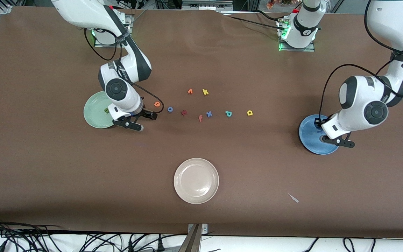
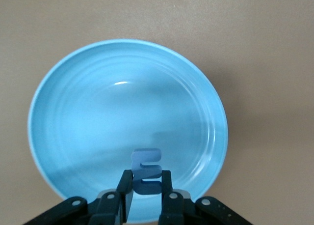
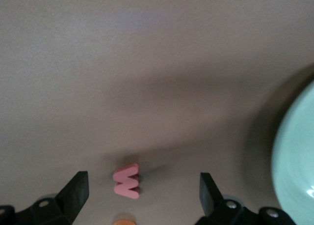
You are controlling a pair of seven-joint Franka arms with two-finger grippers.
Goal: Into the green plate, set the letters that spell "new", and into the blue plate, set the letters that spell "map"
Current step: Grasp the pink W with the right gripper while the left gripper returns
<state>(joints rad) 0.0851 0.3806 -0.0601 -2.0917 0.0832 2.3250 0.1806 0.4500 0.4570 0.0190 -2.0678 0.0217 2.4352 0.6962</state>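
My left gripper (image 2: 147, 180) is shut on the blue m (image 2: 147, 161) and hangs over the blue plate (image 2: 93, 102) (image 1: 311, 145). My right gripper (image 3: 142, 181) (image 1: 151, 115) stands open beside the green plate (image 1: 94, 117) (image 3: 299, 156), low over the salmon w (image 3: 126, 181). The w lies flat on the table, hidden by the fingers in the front view. A green n (image 1: 106, 110) lies in the green plate. The orange e (image 1: 157, 103) sits just by the w. The teal p (image 1: 228, 113) and yellow a (image 1: 249, 112) lie in the row toward the left arm's end.
Other letters in the row: a blue o (image 1: 170, 109), a dark red letter (image 1: 184, 112), a salmon f (image 1: 200, 118), a blue x (image 1: 209, 113). An orange v (image 1: 190, 91) and a yellow k (image 1: 205, 92) lie farther back. A beige-white plate (image 1: 196, 196) sits nearest the front camera.
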